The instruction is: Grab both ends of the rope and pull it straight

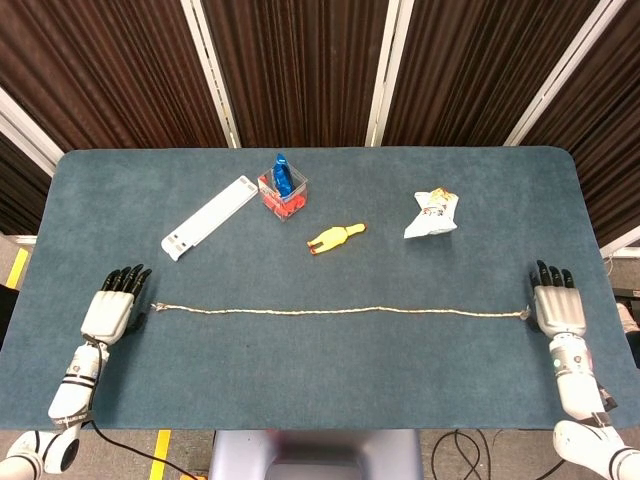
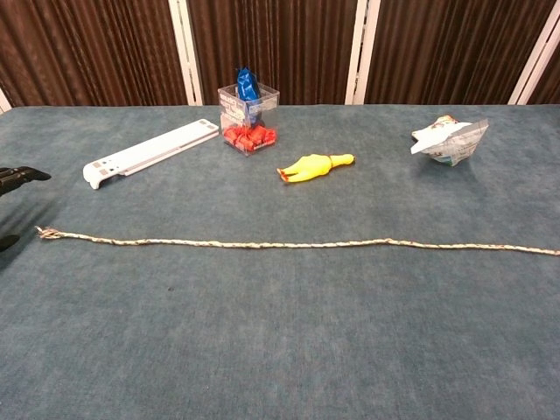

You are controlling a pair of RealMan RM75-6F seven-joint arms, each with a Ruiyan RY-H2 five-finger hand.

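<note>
A thin, pale rope (image 1: 340,311) (image 2: 297,244) lies nearly straight across the blue-grey table (image 1: 320,390), running left to right. Its knotted left end (image 1: 157,307) (image 2: 48,234) rests free on the cloth, a little apart from my left hand (image 1: 113,305), whose dark fingers (image 2: 19,177) stretch forward with nothing in them. The rope's right end (image 1: 526,315) reaches the inner side of my right hand (image 1: 556,305), which lies flat with its fingers extended. The chest view cuts off the right hand, and the rope runs out of frame there.
Behind the rope stand a white flat bar (image 1: 210,217), a clear box with red and blue items (image 1: 283,190), a yellow rubber chicken (image 1: 335,238) and a crumpled snack bag (image 1: 432,214). Bare cloth lies between the rope and the table's front edge.
</note>
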